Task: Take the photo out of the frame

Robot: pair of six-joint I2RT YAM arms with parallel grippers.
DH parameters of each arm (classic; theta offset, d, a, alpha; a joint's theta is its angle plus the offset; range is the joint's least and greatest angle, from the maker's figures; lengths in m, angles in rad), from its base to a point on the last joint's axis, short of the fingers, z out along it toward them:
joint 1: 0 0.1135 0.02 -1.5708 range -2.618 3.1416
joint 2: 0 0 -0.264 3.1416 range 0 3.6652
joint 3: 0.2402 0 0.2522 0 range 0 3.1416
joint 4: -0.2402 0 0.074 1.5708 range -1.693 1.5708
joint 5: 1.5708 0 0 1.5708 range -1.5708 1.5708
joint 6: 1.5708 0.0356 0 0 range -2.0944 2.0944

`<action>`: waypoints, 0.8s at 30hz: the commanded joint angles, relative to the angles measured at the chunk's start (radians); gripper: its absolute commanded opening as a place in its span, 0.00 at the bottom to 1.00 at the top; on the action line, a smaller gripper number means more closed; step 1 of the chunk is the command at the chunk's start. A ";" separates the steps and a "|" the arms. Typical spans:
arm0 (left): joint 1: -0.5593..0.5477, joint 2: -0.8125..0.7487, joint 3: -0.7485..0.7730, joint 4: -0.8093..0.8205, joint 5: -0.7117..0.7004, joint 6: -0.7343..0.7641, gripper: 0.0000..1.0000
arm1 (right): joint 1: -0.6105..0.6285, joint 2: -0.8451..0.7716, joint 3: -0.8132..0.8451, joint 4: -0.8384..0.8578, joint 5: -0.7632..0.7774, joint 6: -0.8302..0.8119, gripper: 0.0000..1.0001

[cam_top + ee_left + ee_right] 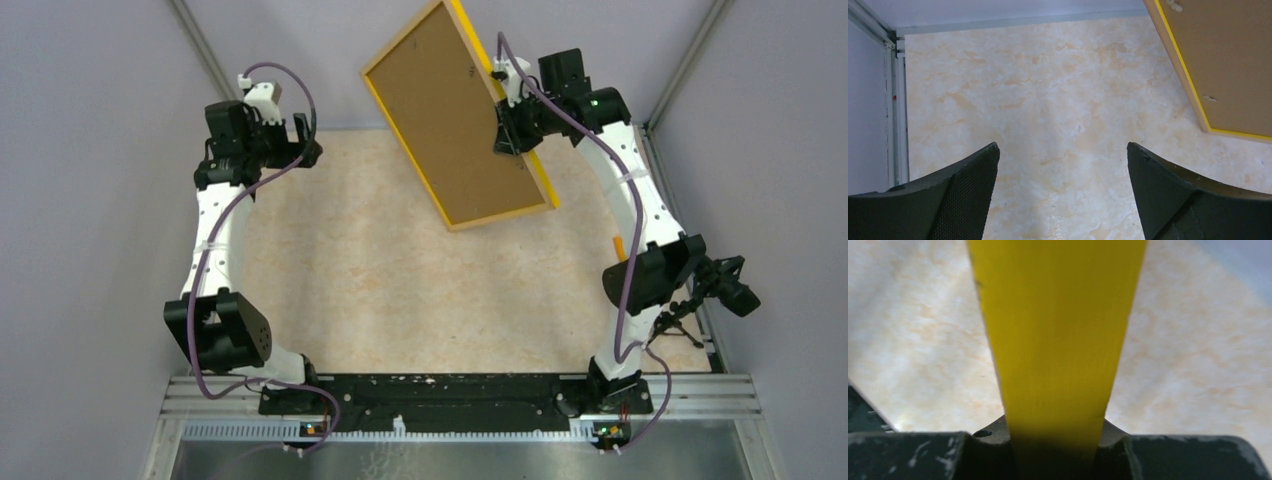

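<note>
**Frame aloft, back toward us**

The frame (455, 115) hangs tilted at upper centre, its long axis running down to the right and its back facing us. We cannot see the photo. Our right fingers (903, 457), narrowly apart, pinch its yellow right edge. Our left fingers (963, 190), spread wide and empty, hover to its left.

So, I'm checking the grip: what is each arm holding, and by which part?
The right gripper holds the frame by its yellow long edge. The left gripper is open and empty.
</note>
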 commanded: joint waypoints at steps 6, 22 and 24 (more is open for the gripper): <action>0.087 -0.069 -0.039 0.055 -0.037 -0.140 0.99 | 0.209 -0.102 -0.019 0.237 0.368 -0.321 0.00; 0.136 -0.110 -0.055 0.015 -0.011 -0.145 0.99 | 0.488 -0.329 -0.905 0.978 0.685 -0.714 0.00; 0.137 -0.109 -0.057 0.014 -0.001 -0.146 0.99 | 0.491 -0.339 -1.018 1.111 0.688 -0.735 0.00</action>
